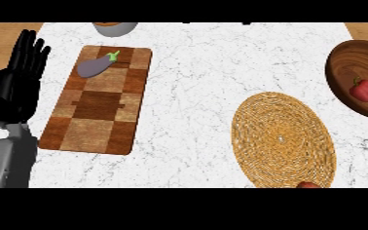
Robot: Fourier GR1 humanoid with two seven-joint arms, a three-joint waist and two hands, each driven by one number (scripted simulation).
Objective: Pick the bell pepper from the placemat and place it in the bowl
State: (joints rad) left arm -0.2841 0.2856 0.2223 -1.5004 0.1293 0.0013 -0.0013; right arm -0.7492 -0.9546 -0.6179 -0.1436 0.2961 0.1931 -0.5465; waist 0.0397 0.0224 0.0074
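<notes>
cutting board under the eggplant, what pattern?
Checkerboard of light and dark brown wood squares on the rectangular wooden cutting board, seen best in the head view.

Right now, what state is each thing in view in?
Bell pepper: inside the wooden bowl.
Placemat: flat, with a small red thing at its lower edge.
Eggplant: lying on the cutting board.
Left hand: open, fingers up, resting.
</notes>
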